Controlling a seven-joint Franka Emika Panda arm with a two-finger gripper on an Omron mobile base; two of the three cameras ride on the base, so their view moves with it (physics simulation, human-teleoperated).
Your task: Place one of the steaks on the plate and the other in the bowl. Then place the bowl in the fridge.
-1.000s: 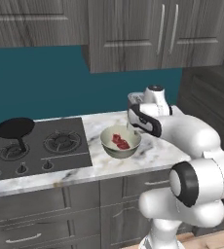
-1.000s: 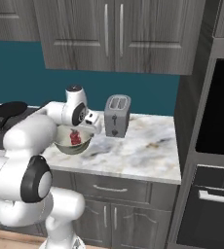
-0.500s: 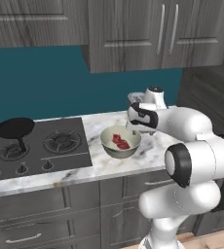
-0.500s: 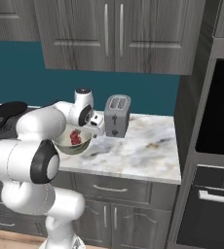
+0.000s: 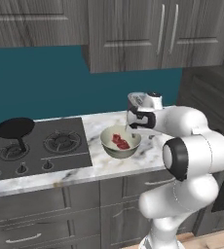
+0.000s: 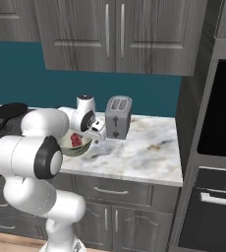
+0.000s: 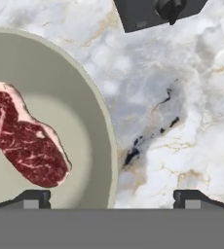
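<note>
With one steak (image 7: pixel 26 141) lying in the bowl (image 5: pixel 121 143), the wide-open, empty gripper (image 7: pixel 111 197) has been swung over the bowl's toaster-side rim, so gripping it for the fridge is judged next.

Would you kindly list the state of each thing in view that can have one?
Bowl: upright on the counter, holding one steak.
Steak: lying flat in the bowl.
End effector: open, empty, straddling the bowl's rim from above.
Toaster: upright, slots empty.
Pan: resting on the stove, nothing in it.
Upper cabinets: doors closed.
Oven: door closed.
</note>
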